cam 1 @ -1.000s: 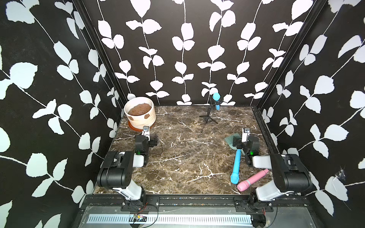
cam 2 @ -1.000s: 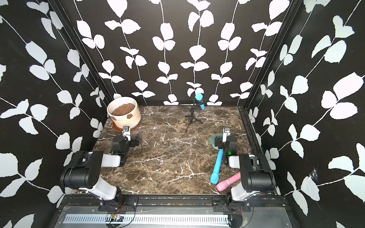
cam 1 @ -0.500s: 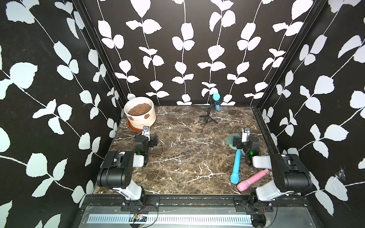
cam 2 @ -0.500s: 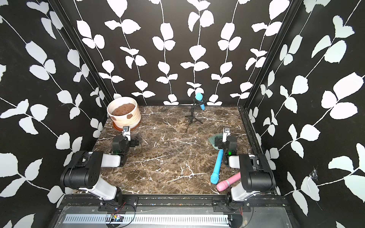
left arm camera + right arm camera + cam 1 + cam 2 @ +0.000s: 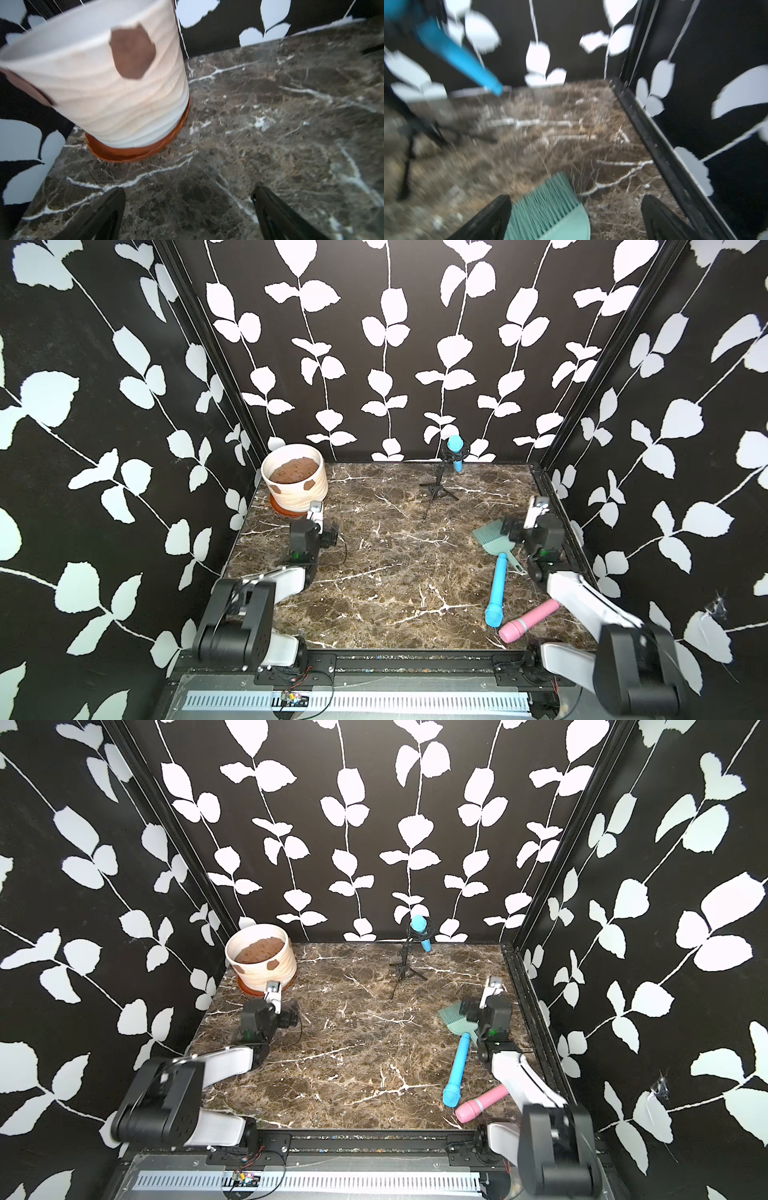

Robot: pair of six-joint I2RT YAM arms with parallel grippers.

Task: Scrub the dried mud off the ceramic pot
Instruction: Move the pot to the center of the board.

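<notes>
The cream ribbed ceramic pot stands on its orange saucer in the far left corner, with brown soil inside. Patches of dried mud stick to its side; a top view shows one such dried mud patch too. My left gripper is open and empty just in front of the pot, a short gap from the saucer. A teal brush lies on the right of the table. My right gripper hangs open over its bristles, which lie close to one finger.
A blue toy microphone lies beside the brush handle, and a pink one lies near the front right. Another blue microphone sits on a small black tripod at the back. Black leaf-patterned walls close in three sides.
Both arms have begun to move and their elbows stand higher. The right gripper has shifted slightly toward the right wall over the brush. Both grippers stay open.
</notes>
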